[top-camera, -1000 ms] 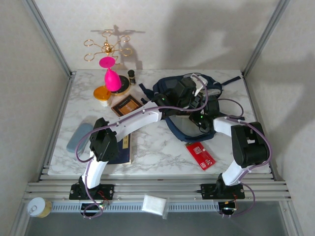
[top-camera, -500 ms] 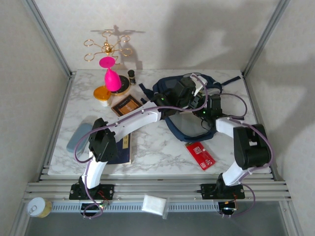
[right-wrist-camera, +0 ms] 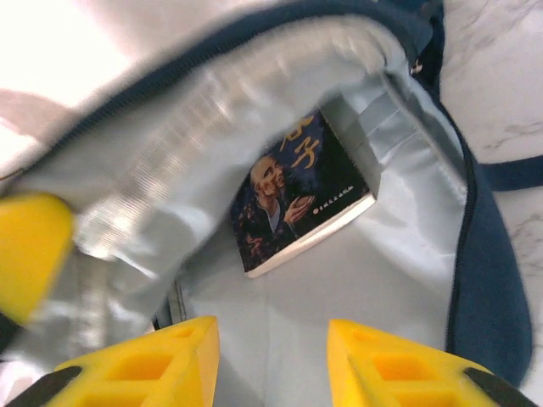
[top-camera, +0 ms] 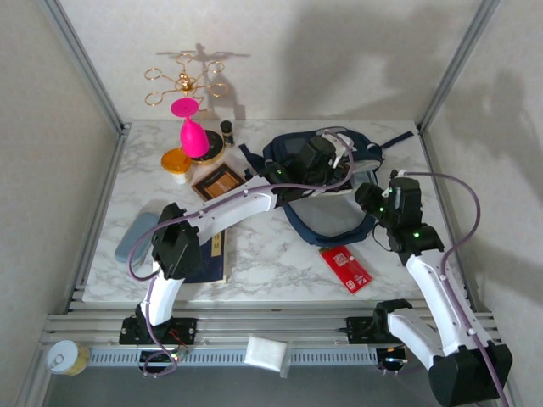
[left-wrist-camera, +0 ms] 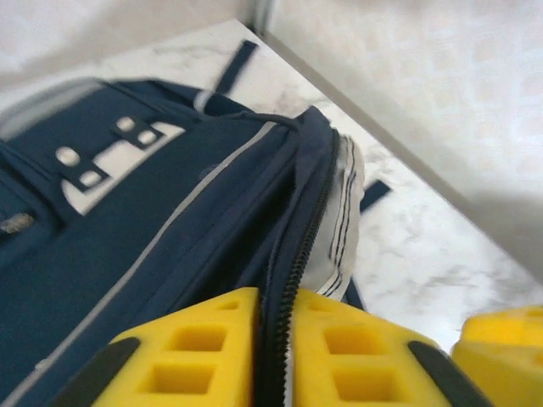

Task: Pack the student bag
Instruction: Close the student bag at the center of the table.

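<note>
1. Marble tabletop [top-camera: 263, 254] is seen beneath both arms.
2. The student bag [top-camera: 331, 222] is laid open under the left tool [left-wrist-camera: 270, 356], just beside the right tool [right-wrist-camera: 271, 356].
3. The bag's zipper edge [left-wrist-camera: 299, 246] is clamped between the left tool's nearly closed jaws.
4. The right tool is held released, jaws apart, at the bag's mouth.
5. A book [right-wrist-camera: 297, 199] is seen on the grey lining [right-wrist-camera: 399, 280] just ahead of the right tool.

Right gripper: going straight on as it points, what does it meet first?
Probably the book lying inside the open student bag, or the grey lining just before it; depth is unclear.
</note>
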`<action>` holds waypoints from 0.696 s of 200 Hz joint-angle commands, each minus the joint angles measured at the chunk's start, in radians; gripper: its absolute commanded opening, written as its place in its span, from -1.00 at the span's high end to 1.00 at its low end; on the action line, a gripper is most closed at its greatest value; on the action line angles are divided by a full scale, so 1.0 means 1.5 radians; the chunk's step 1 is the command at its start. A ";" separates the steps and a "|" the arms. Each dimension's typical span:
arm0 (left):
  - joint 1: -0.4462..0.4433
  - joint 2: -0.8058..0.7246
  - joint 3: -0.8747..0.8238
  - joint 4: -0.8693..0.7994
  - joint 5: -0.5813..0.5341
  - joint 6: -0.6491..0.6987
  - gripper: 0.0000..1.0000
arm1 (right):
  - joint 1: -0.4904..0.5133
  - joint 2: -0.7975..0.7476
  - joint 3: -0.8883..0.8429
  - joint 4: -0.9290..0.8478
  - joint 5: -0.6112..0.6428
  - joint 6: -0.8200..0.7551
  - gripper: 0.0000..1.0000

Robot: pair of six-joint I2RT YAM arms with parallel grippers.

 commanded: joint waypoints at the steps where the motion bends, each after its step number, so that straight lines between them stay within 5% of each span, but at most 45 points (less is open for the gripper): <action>1: 0.032 -0.091 -0.067 0.055 0.110 -0.116 0.43 | -0.001 0.005 0.088 -0.116 0.023 -0.017 0.20; 25: 0.058 -0.207 -0.214 0.133 0.159 -0.195 0.25 | 0.008 0.056 0.158 -0.118 -0.048 -0.041 0.14; 44: 0.071 -0.323 -0.342 0.173 0.115 -0.220 0.10 | 0.049 0.120 0.183 -0.110 -0.104 -0.055 0.11; 96: 0.154 -0.599 -0.659 -0.023 -0.135 -0.351 -0.03 | 0.259 0.264 0.166 -0.026 -0.129 0.000 -0.10; 139: 0.280 -0.751 -0.822 -0.175 -0.154 -0.399 -0.15 | 0.399 0.379 0.151 0.087 -0.122 0.066 -0.24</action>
